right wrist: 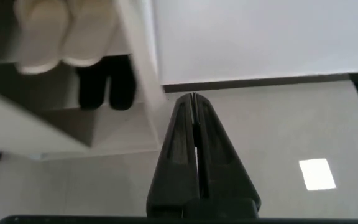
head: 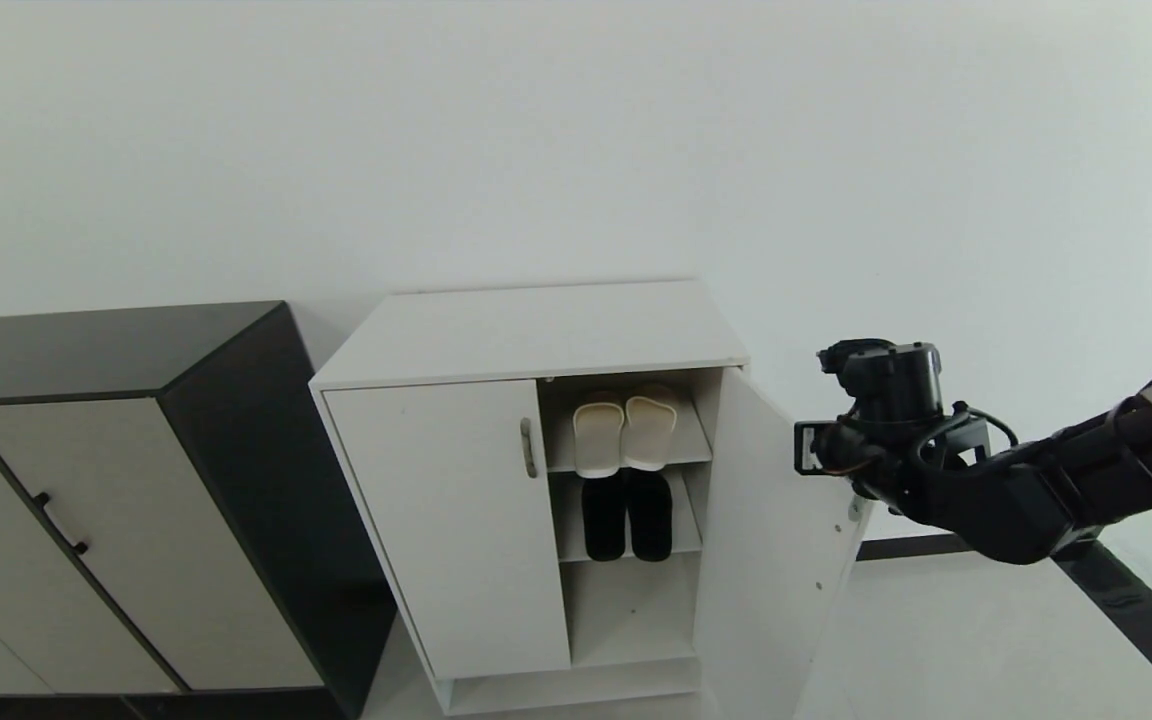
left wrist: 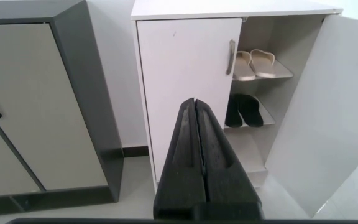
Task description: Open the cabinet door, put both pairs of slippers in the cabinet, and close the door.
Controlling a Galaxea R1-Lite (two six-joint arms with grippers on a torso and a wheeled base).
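Observation:
The white cabinet (head: 536, 335) stands with its left door (head: 451, 520) closed and its right door (head: 771, 540) swung open. A white pair of slippers (head: 624, 432) lies on the top shelf, and a black pair (head: 626, 515) lies on the shelf below. My right gripper (head: 808, 448) is at the outer side of the open door, near its upper free edge. In the right wrist view this gripper (right wrist: 193, 99) is shut and empty, beside the door edge (right wrist: 138, 62). My left gripper (left wrist: 196, 102) is shut and empty, well back from the closed door (left wrist: 185, 81).
A black cabinet with beige doors (head: 116, 480) stands close to the left of the white one. The white wall (head: 576, 140) runs behind both. Open pale floor (head: 986, 640) lies to the right, with a dark baseboard (head: 911, 547).

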